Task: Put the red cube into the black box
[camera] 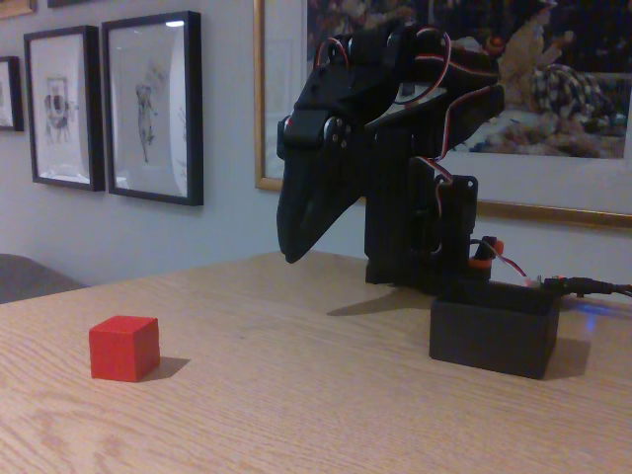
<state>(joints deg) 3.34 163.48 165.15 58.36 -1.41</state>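
Observation:
In the fixed view the red cube (123,348) rests on the wooden table (296,395) at the left, standing free. The black box (494,337) sits on the table at the right, just in front of the arm's base. My black gripper (294,252) hangs folded above the table's middle, pointing down, well right of and above the cube. Its fingers appear pressed together with nothing between them.
The black arm base (420,232) with wires stands behind the box. Framed pictures (153,107) hang on the wall behind. Open tabletop lies between the cube and the box.

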